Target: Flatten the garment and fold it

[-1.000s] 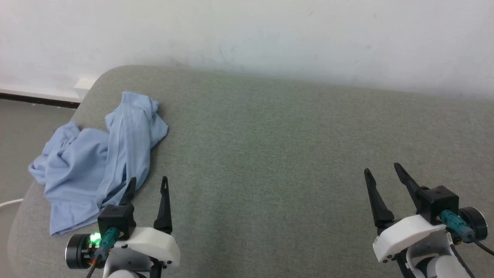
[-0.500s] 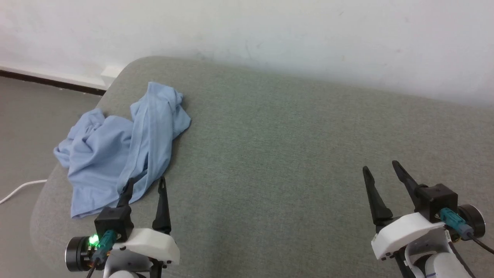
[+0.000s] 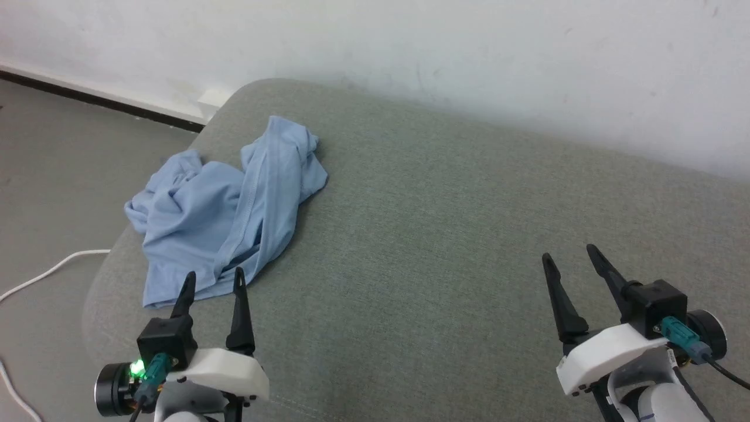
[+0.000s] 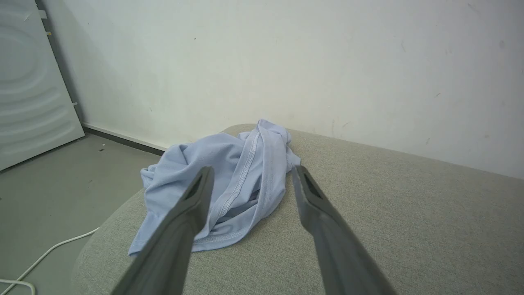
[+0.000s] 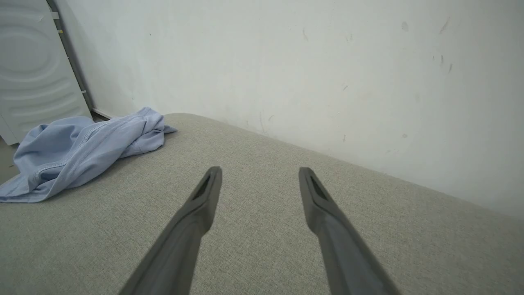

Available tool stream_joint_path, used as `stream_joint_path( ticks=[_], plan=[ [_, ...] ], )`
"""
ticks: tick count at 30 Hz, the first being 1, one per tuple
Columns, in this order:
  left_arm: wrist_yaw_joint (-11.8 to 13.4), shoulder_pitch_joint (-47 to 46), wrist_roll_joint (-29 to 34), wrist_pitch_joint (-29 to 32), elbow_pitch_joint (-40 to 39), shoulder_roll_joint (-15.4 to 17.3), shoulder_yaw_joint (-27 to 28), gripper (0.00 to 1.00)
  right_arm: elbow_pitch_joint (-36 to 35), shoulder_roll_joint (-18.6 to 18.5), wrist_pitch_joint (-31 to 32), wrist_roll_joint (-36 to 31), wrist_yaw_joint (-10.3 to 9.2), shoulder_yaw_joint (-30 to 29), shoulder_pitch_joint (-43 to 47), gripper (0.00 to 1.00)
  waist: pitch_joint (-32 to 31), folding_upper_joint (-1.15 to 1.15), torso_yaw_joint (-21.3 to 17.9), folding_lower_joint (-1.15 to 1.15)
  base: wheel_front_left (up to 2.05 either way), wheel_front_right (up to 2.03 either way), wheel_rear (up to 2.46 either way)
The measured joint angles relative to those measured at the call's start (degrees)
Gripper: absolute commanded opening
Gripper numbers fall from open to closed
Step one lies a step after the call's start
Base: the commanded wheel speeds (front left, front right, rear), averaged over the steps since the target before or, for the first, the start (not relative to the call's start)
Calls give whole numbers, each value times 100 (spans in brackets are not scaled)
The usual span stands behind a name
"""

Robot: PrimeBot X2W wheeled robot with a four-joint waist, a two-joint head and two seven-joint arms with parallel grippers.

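Head view: garment (image 3: 228, 217), light blue knit shirt, lies crumpled in a heap on the left rear corner of the grey upholstered bench (image 3: 445, 234). Its left side sits at the rounded edge. No collar, buttons or logo are visible, so they are probably buried in the folds. A stitched hem runs up the middle of the heap and is clear in the left wrist view.

Left gripper (image 3: 214, 273) has its fingers spread wide and holds nothing. Its tips are just short of the near edge of the cloth and point at it. Right gripper (image 3: 568, 252) is also spread and empty, over bare cushion well apart from the garment. White cable (image 3: 41, 275) lies on the floor to the left.

Step in hand, as judged: approach and first grasp, with flattening not yet begun.

To do it well:
- Aim the left fingers at the near hem edge, not the bulk of the heap.
- Pinch one layer only, since soft knit bunches and a thick grab would drag the whole pile.
- Come in low along the cushion.
- Bring the right arm across to take a second point on the same hem.
- Pull toward the bench's middle, where there is room to spread the cloth.

Risk: a push to the left could slide the cloth off the rounded edge.
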Motion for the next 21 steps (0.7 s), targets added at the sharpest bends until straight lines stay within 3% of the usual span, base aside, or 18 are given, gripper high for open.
stream_joint_path(
  ticks=[21],
  plan=[
    [249, 164, -272, -200, -67, 302, 19, 100, 143, 0, -187, 138, 0, 121, -106, 100, -28, 0, 638, 0, 0, 0, 0]
  ],
)
